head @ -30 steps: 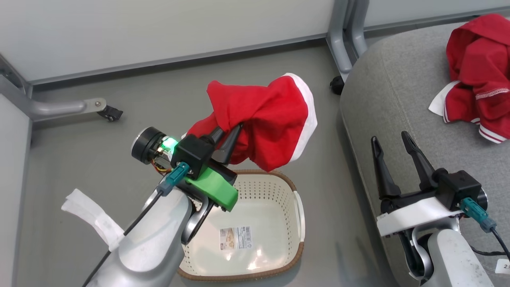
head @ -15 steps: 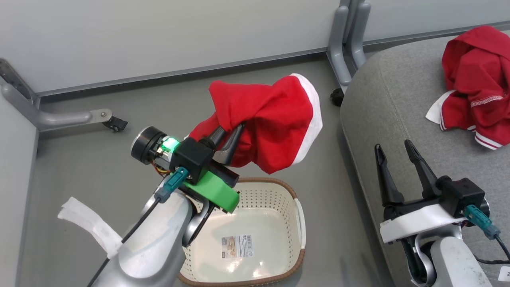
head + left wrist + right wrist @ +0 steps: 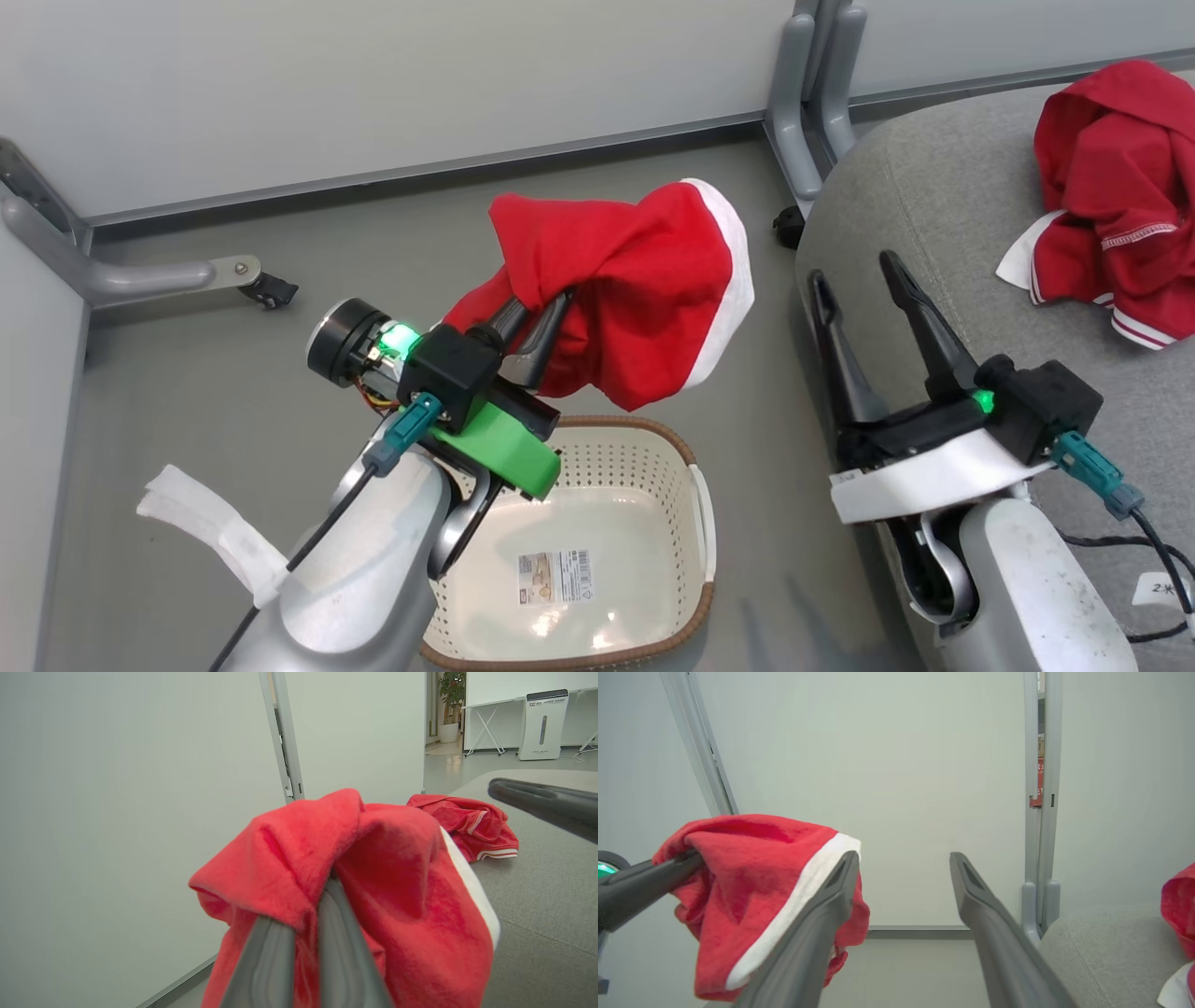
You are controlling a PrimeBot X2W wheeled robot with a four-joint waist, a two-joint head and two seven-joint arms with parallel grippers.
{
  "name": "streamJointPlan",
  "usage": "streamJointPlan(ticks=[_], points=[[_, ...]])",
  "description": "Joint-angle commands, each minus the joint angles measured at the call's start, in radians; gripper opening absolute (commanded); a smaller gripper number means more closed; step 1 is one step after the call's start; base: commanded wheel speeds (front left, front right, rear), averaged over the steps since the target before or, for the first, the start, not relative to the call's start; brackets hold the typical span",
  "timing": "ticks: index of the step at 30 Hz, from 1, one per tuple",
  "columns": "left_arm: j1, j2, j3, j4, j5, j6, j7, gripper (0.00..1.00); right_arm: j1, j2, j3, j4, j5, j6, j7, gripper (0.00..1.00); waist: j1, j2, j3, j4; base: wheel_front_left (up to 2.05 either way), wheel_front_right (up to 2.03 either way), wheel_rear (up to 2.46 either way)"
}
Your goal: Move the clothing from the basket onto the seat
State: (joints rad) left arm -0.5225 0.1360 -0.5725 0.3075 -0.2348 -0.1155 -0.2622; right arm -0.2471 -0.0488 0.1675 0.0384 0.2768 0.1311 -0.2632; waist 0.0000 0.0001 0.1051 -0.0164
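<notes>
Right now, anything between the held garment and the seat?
Yes: the open right gripper hangs at the seat's near edge, between it and the red garment shut in the left gripper. Nothing else visible in the way.

**user1:** can anyone see where the left gripper [image 3: 536, 315] ends? The tips are buried in the held red garment [image 3: 635, 271].

**user2:** nope, swallowed in the left wrist view too. The basket [image 3: 644, 457] loses its near-left corner behind the left forearm [image 3: 364, 569]. The label sticker [image 3: 556, 565] print is too tiny to read. The other red garment [image 3: 1120, 187] and the seat [image 3: 915, 205] both get chopped by the head view's right edge.
</notes>
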Motion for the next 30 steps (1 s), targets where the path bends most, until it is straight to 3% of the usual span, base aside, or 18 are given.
streamJointPlan(ticks=[1,11,30], points=[[0.013,-0.003,0.006,0.001,0.008,-0.005,-0.004,0.00,-0.016,-0.003,0.016,-0.007,0.008,-0.001,-0.002,1.00,0.0000,-0.0001,0.002,0.001,0.00,0.00,0.00],[-0.001,-0.022,-0.002,-0.007,0.025,-0.010,-0.004,0.00,-0.055,-0.003,0.146,0.035,0.064,-0.001,-0.002,1.00,0.0000,-0.0001,0.011,0.017,0.00,0.00,0.00],[-0.015,-0.053,-0.040,-0.040,0.033,-0.015,-0.004,0.00,-0.070,-0.003,0.229,0.106,0.164,-0.001,-0.002,1.00,0.0000,-0.0001,0.039,0.050,0.00,0.00,0.00]])
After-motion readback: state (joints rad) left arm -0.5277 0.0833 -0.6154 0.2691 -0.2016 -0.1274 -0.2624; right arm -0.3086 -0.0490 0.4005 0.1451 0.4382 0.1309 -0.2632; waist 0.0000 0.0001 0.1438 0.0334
